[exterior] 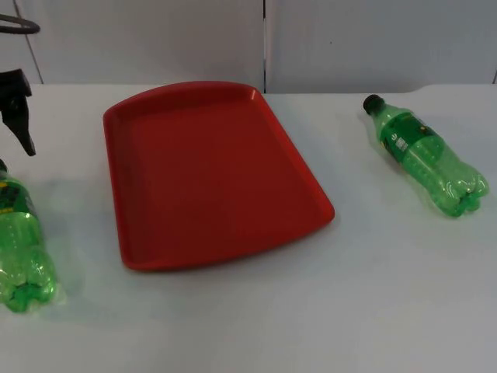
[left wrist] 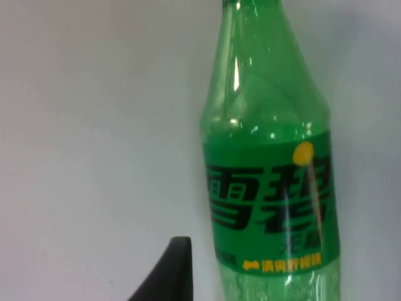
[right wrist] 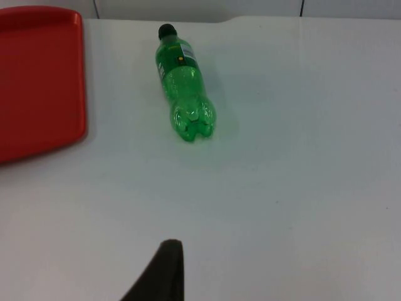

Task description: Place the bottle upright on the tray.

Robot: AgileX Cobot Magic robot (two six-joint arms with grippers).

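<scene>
1. Bottles: two green ones lie on their sides on the white table (exterior: 256, 326), one at each side of the empty red tray (exterior: 124, 148).
2. Left bottle (exterior: 19, 241) lies just below the left gripper (exterior: 19, 128), long axis running away from it; the fingers are parted.
3. Right bottle (exterior: 425, 155) lies well ahead of the right gripper, cap (right wrist: 166, 30) pointing away; the fingers are parted.

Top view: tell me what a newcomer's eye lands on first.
The big red tray at mid-table, with nothing on it, draws the eye first. Next come two green bottles lying on their sides on the white table: the black-capped bottle to the tray's right, and the other bottle at the left edge, just below the left gripper.
</scene>
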